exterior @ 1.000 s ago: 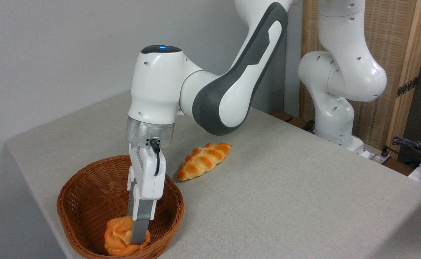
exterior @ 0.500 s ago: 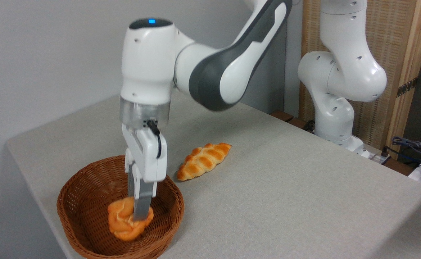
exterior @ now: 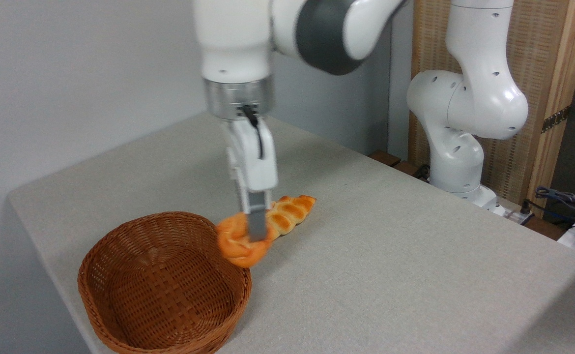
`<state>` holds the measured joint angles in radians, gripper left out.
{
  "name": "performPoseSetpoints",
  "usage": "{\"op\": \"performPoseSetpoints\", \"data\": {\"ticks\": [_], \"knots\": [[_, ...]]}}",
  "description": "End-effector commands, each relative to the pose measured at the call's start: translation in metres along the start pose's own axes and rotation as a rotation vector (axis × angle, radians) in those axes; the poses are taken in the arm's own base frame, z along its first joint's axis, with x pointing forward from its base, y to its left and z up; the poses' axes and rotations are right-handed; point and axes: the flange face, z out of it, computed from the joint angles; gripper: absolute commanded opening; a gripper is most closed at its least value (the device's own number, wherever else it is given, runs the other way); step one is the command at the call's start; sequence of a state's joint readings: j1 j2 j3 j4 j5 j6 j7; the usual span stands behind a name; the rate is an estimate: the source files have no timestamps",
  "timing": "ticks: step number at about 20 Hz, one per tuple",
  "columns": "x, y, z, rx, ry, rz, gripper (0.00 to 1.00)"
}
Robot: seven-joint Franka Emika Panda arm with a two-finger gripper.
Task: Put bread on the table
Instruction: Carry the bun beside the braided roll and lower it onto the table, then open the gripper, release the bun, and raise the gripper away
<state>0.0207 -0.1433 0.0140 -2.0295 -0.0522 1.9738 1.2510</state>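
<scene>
The gripper (exterior: 254,235) points straight down and pinches the bread (exterior: 240,245) between its two fingers. The near grey finger (exterior: 256,221) crosses the front of the bun; the other finger is hidden behind it. The bread hangs from the fingertips in the air, clear of the table (exterior: 390,255), with most of its body showing to the left of and below the near finger. It sits above the table surface just past the right rim of the wicker basket (exterior: 162,285) and, in the picture, overlaps the near end of the braided loaf (exterior: 290,212), which lies flat on the cloth behind it. Whether the bun touches the loaf cannot be determined. The gripper and bread are motion-blurred.

Compared with half a second ago: the bread was then held low inside the basket. It is now raised and shifted to the right, outside the basket. The arm's wrist stands higher and further right. The basket holds nothing visible. The braided loaf has not moved.
</scene>
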Motion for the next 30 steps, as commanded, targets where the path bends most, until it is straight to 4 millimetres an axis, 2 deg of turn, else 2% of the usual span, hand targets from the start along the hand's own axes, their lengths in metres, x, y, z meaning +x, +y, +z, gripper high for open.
{"op": "performPoseSetpoints", "data": {"ticks": [1, 3, 4, 5, 9, 11, 21, 23, 25, 27, 30], "knots": [[-0.031, 0.014, 0.006, -0.061, -0.005, 0.138, 0.61], [-0.036, 0.018, 0.019, -0.076, -0.070, 0.171, 0.86], [-0.038, 0.019, 0.021, -0.075, -0.108, 0.190, 0.95], [-0.036, 0.021, 0.027, -0.084, -0.125, 0.203, 1.00], [-0.032, 0.024, 0.036, -0.104, -0.132, 0.198, 1.00], [-0.021, 0.028, 0.039, -0.106, -0.133, 0.207, 1.00], [-0.016, 0.029, 0.038, -0.113, -0.130, 0.181, 1.00], [-0.010, 0.029, 0.032, -0.095, -0.126, 0.082, 1.00], [0.006, 0.028, 0.013, -0.079, -0.094, -0.076, 1.00], [0.017, 0.024, -0.017, -0.092, -0.012, -0.225, 1.00], [0.029, 0.017, -0.053, -0.131, 0.031, -0.319, 1.00]]}}
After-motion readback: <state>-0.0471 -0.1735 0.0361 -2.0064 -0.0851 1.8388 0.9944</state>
